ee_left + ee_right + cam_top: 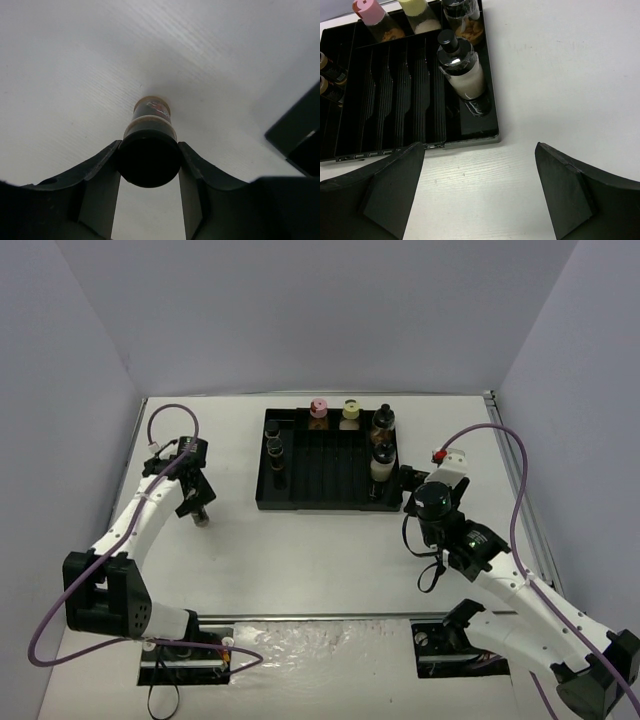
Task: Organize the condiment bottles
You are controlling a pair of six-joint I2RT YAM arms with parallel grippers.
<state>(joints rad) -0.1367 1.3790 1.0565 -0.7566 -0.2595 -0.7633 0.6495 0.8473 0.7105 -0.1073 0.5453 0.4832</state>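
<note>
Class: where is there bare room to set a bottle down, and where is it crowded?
Free: the ribbed middle of the tray, between its two left bottles and the white-filled bottle; the table in front. Crowded: the back row, by the yellow-capped bottle.

White arms [135, 520], black joints [435, 502], purple cables [519, 480]; left gripper [150, 146] and right gripper [479, 147] black.

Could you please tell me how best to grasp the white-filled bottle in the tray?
I'd take the white-filled bottle by its shoulder under the black cap, from above, with the open right gripper: it stands upright in the tray's near right corner, walls around its base, another bottle close behind.
</note>
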